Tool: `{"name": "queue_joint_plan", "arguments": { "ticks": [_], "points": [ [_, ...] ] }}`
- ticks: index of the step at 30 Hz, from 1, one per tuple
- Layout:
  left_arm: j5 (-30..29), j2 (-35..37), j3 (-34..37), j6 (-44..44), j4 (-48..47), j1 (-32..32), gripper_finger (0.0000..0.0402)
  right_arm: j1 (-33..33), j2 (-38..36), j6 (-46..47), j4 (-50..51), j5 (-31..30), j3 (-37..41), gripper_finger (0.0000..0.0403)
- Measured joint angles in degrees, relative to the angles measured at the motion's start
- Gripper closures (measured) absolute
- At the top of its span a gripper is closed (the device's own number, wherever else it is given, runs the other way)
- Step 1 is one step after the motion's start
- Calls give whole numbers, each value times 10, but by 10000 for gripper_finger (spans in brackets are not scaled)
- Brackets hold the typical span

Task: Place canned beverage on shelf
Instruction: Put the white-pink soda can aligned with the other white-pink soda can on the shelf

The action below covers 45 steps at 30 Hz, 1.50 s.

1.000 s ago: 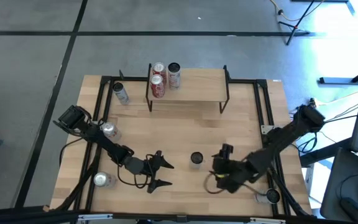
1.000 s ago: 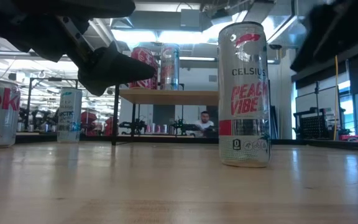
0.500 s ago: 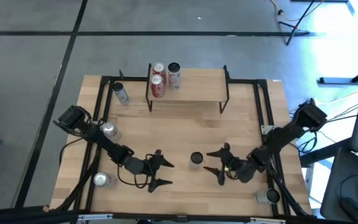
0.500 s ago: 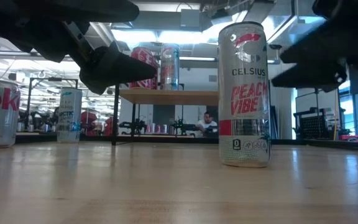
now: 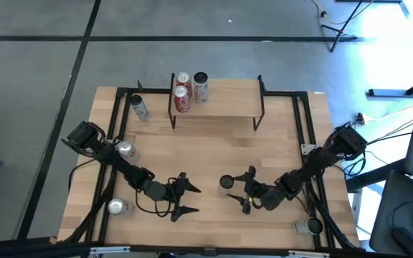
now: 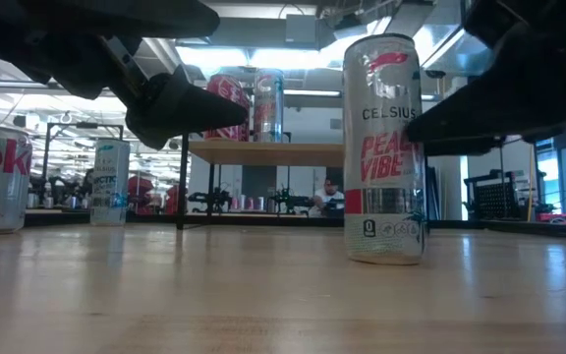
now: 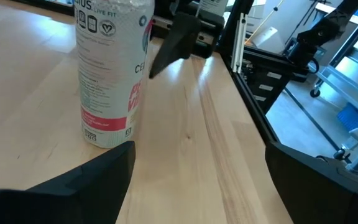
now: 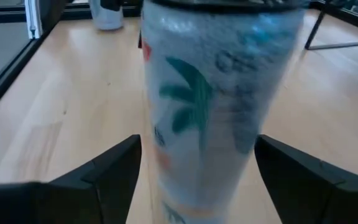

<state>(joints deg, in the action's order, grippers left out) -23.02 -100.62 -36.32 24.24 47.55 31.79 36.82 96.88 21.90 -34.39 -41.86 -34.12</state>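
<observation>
Right pincer (image 5: 244,192) straddles can (image 8: 219,99) (wrist view).

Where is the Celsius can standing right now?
In the high view, the Celsius can stands upright near the table's middle, toward its front, between the open fingers of the right gripper, with the open left gripper waiting nearby.

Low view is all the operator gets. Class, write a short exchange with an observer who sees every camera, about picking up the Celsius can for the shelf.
Operator: Is the right gripper around the can?
Observer: Yes. The right wrist view shows the can between its open fingers, with a gap on each side.
Operator: Is there room on the shelf?
Observer: From above, three cans crowd its left end. The rest of the plank is bare.
Operator: And the left gripper?
Observer: It is open, on the can's opposite side, apart from it.
</observation>
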Motion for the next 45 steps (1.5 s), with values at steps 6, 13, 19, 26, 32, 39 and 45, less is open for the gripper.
{"name": "queue_joint_plan", "arguments": {
  "ticks": [6, 13, 19, 26, 32, 39, 45],
  "points": [
    [0, 0, 0, -5, 0, 0, 48, -28, 20, -28, -1, 11, -29, 104],
    [0, 0, 0, -5, 0, 0, 48, -48, 28, -46, -5, 53, -46, 110],
    [12, 0, 0, -19, 1, 1, 48, -46, 28, -62, -12, 53, -46, 191],
    [28, 0, 0, -46, 0, 1, 48, -52, -3, -132, -5, 55, -68, 191],
    [32, 1, 0, -108, -2, 0, 48, -122, -65, -198, 131, 99, -150, 191],
    [32, 1, 0, -143, -15, -15, 48, -271, -87, -255, 273, 221, -291, 191],
    [29, 1, 0, -146, -43, -45, 48, -405, -87, -264, 282, 331, -348, 191]
  ]
}}
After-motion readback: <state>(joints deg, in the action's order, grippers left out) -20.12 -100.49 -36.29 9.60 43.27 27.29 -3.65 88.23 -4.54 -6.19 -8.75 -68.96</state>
